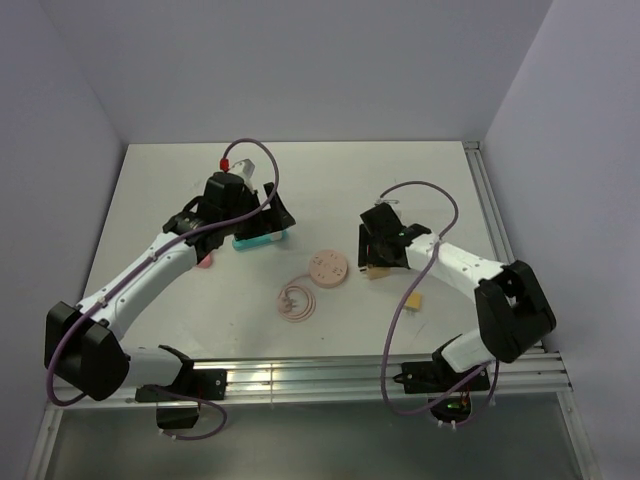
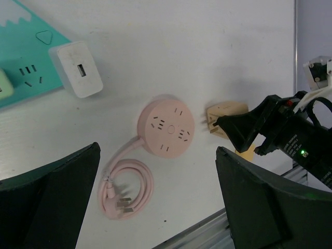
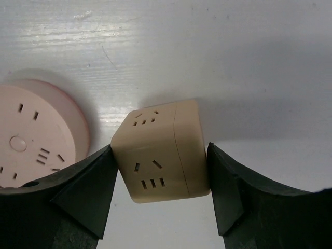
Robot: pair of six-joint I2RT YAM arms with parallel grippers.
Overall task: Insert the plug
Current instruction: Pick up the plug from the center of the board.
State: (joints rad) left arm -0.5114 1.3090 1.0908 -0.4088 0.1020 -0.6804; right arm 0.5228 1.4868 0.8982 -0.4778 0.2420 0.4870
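On table (image 1: 400, 180): teal strip (image 2: 18, 39) below L gripper (image 2: 157, 150), spread wide, empty. Pink round socket (image 2: 166, 127) w/ coiled cable mid-table. Beige cube socket (image 3: 166, 166) near it, pinched by R gripper (image 3: 160, 149). White plug (image 2: 77, 70) sitting on teal strip.

Beige cube plug (image 3: 161, 153) just beside pink rnd socket (image 3: 36, 137), unplugged

One round pink socket (image 2: 167, 127), one teal power strip (image 2: 21, 49), one white charger (image 2: 76, 70), one beige cube socket (image 3: 161, 150).

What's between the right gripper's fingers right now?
A beige cube socket, the right gripper touching both its sides; the right wrist view shows it.
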